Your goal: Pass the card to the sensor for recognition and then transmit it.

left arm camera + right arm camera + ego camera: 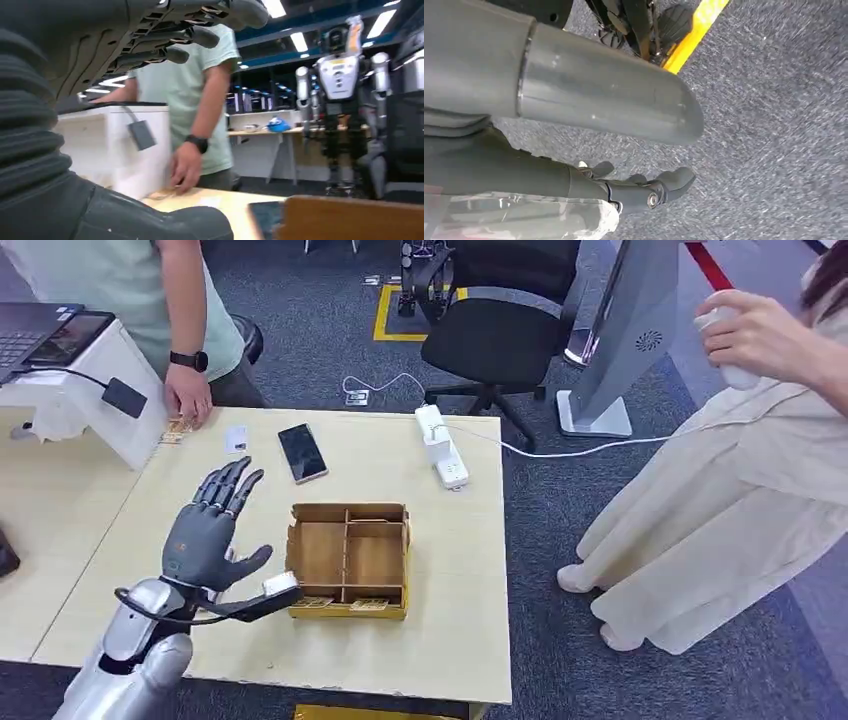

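1. The card point(236, 439) is a small white rectangle lying flat on the pale wooden table point(460, 570), in the upper left part of the head view, just left of a dark phone point(302, 452) and right of a person's hand point(187, 396) resting at the table's far edge.
2. The sensor point(124, 397), a small dark grey box on a cable, hangs on the side of a white stand point(95, 380) at the upper left.
3. An open cardboard box point(349, 560) with dividers sits at the centre of the head view.
4. The left wrist view shows the sensor hanging on the stand's white face and a second humanoid robot point(341, 95) standing in the background at the right.
5. The left hand point(208, 530) hovers above the table, lower left of the head view, fingers spread apart, holding nothing and well short of the card.
6. The right hand point(634, 190) hangs over grey carpet, its fingers extended, holding nothing.
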`<state>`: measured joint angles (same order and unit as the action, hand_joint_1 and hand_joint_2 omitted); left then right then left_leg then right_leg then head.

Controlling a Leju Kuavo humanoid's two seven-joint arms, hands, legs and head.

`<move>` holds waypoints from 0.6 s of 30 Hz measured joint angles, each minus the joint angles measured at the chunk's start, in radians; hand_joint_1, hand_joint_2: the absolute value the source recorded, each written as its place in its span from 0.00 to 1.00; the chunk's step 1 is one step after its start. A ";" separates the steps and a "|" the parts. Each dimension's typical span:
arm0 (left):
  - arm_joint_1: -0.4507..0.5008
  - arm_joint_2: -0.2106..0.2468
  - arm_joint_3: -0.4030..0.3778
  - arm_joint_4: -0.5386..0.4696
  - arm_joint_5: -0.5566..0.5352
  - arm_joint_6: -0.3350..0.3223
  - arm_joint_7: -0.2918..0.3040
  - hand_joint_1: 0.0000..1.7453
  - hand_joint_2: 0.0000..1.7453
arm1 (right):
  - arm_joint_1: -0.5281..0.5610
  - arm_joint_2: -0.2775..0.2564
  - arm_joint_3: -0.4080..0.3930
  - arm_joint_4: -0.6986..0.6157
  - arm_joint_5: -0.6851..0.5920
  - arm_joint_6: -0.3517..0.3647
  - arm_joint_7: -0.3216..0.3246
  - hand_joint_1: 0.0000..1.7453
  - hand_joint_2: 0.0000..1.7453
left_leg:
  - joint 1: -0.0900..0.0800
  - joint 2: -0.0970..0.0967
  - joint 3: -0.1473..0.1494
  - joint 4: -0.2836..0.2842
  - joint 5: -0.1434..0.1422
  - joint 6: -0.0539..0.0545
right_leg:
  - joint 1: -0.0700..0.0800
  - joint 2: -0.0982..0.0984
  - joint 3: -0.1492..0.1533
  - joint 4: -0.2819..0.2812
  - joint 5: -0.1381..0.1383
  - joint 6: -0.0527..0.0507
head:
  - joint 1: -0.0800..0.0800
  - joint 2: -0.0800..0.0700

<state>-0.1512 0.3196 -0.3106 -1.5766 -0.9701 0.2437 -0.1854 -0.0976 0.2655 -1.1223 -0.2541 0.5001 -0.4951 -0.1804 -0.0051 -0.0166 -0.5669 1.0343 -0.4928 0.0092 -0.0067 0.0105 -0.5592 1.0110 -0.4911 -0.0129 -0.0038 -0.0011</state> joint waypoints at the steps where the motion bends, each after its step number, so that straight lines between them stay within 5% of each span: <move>1: -0.025 -0.010 -0.021 0.016 0.000 -0.003 0.002 0.00 1.00 | -0.001 0.000 0.002 0.000 0.003 0.000 0.000 0.00 0.00 | 0.000 0.000 0.000 0.000 0.000 0.000 | 0.000 0.000 0.000 0.000 0.000 0.000 | 0.000 0.000; 8: -0.135 -0.046 -0.120 0.093 0.005 -0.014 0.024 0.00 1.00 | -0.003 0.000 0.013 0.001 0.010 0.004 0.000 0.00 0.00 | 0.000 0.000 0.000 0.000 0.000 0.000 | 0.000 0.001 -0.001 0.000 0.000 0.000 | 0.000 0.000; 18: -0.154 -0.041 -0.146 0.122 0.040 0.009 0.058 0.00 1.00 | -0.002 0.000 0.019 0.003 0.007 0.002 0.000 0.00 0.00 | 0.000 0.001 -0.001 0.000 0.000 0.000 | 0.000 0.002 -0.001 0.000 0.000 0.000 | 0.000 0.000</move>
<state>-0.3047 0.2788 -0.4562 -1.4549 -0.9304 0.2528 -0.1271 -0.0995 0.2651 -1.1028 -0.2510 0.5070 -0.4932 -0.1804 -0.0049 -0.0154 -0.5677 1.0340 -0.4930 0.0091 -0.0066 0.0121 -0.5606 1.0115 -0.4912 -0.0132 -0.0038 -0.0011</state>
